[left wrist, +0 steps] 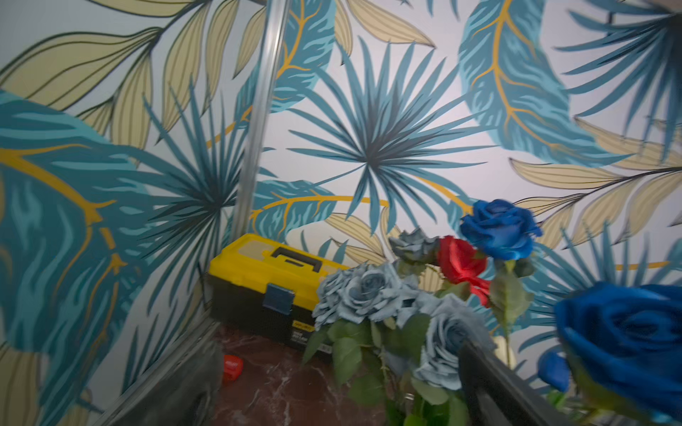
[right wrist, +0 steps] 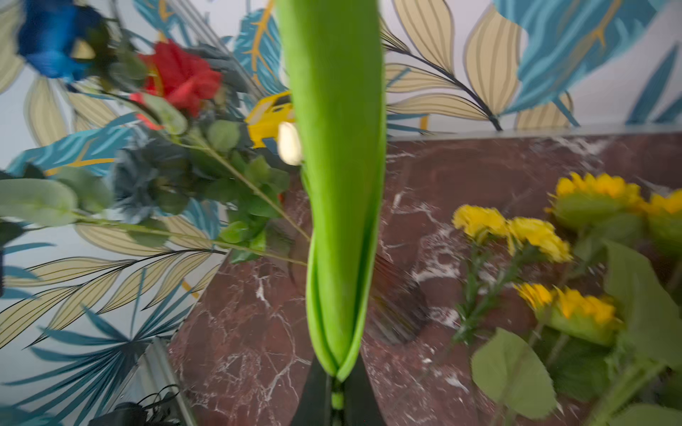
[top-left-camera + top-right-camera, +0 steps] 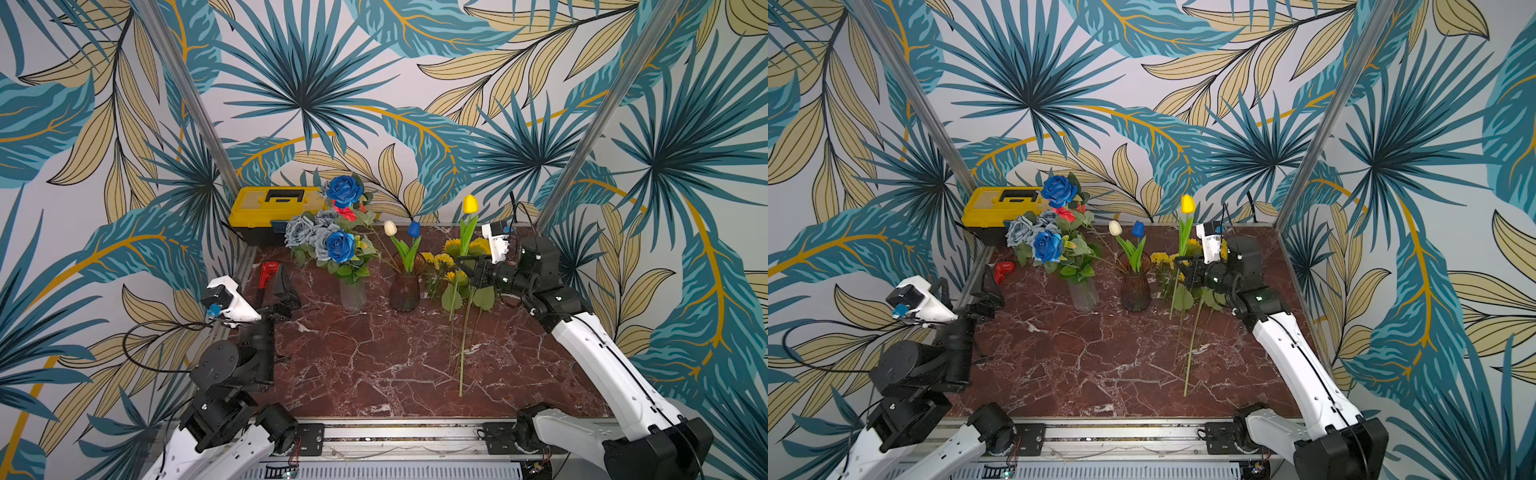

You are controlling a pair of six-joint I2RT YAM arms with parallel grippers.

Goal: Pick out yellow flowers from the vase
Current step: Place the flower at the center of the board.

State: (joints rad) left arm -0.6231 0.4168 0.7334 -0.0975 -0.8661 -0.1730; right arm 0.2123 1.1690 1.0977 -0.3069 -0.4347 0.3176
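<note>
Right wrist — yellow tulip [image 2: 334,177], bloom off-frm

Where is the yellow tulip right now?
In both top views the yellow tulip on its green stem stands upright in the right arm's shut black tool, right of the dark glass vase, above the loose yellow flowers on the marble table.

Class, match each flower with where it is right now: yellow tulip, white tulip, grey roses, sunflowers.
Flowers:
1. yellow tulip
2. white tulip
3. grey roses
4. sunflowers

Places:
A. in the clear vase
B. lying on the table
C. held by the right gripper
D. in the dark vase

Pairs: 1-C, 2-D, 3-A, 4-B
</note>
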